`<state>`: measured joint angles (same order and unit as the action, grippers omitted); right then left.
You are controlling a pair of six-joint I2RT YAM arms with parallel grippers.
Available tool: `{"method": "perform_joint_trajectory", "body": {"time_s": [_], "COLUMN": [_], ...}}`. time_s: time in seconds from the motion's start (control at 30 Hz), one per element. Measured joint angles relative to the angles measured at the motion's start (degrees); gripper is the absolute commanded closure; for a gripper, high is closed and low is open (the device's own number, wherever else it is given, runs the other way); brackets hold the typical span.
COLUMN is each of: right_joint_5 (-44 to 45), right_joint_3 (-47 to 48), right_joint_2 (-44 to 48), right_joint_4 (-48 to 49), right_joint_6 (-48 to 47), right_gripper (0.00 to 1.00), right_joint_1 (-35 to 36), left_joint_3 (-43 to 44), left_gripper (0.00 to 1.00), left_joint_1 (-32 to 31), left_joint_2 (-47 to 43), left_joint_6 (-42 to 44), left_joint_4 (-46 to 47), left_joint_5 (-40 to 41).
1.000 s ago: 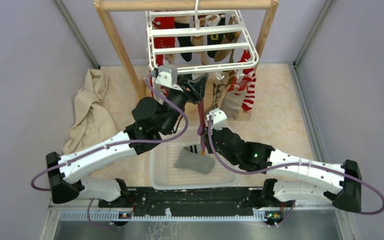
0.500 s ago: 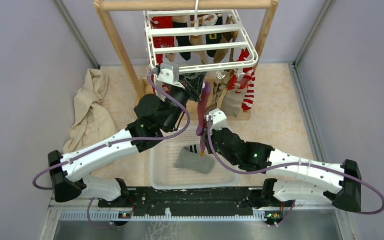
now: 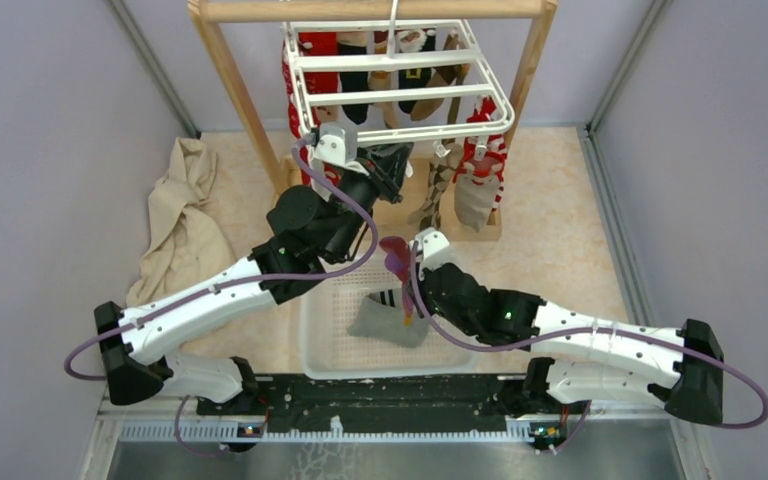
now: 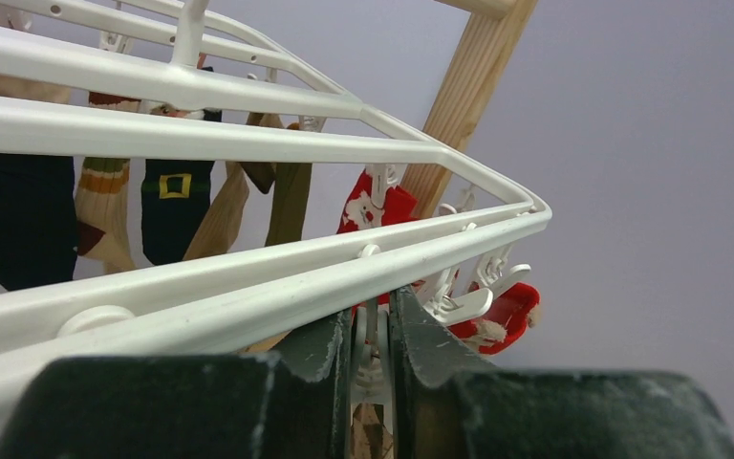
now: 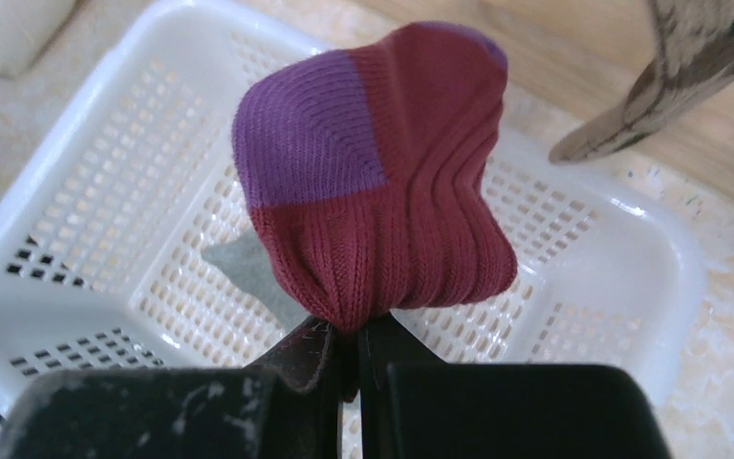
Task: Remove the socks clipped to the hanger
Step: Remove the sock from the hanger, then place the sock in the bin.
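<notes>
The white slatted hanger (image 3: 400,97) hangs from the wooden frame, with socks clipped under it: a red-white striped one (image 3: 487,160), an argyle one (image 3: 438,190) and a black one with a buckle (image 4: 174,206). My left gripper (image 3: 392,160) is up under the hanger's front rail (image 4: 248,143). In the left wrist view the left gripper (image 4: 371,320) is shut on a white clip (image 4: 371,349), which is squeezed between its jaws. My right gripper (image 3: 407,285) is shut on a magenta sock (image 5: 373,172) with a purple heel. The sock is free of the hanger and bunched above the basket (image 5: 105,191).
The white mesh basket (image 3: 325,345) sits between the arms and holds a grey sock (image 3: 388,322). A beige cloth (image 3: 185,220) lies crumpled at the left. The wooden frame's posts (image 3: 235,80) stand on either side of the hanger. Grey walls close in both sides.
The left jaws have closed on the clip. The magenta sock has come off the hanger and collapsed onto the right gripper, which has dropped slightly. The hanger has swung a little to the left.
</notes>
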<state>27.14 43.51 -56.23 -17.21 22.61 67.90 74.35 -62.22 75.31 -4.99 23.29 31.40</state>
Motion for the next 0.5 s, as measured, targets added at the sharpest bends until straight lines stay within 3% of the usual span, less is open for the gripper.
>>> {"method": "perform_joint_trajectory", "body": {"time_s": [0.5], "right_joint_5": [-5.4], "right_joint_3": [-8.7], "right_joint_2": [0.0], "right_joint_4": [-2.2], "right_joint_6": [5.8], "right_gripper": [1.0], "right_joint_1": [0.2], "left_joint_3": [-0.1], "left_gripper": [0.82], "left_joint_1": [0.4], "left_joint_2": [-2.8], "left_joint_6": [-6.1], "left_joint_4": [-7.7], "left_joint_5": [-3.0]}}
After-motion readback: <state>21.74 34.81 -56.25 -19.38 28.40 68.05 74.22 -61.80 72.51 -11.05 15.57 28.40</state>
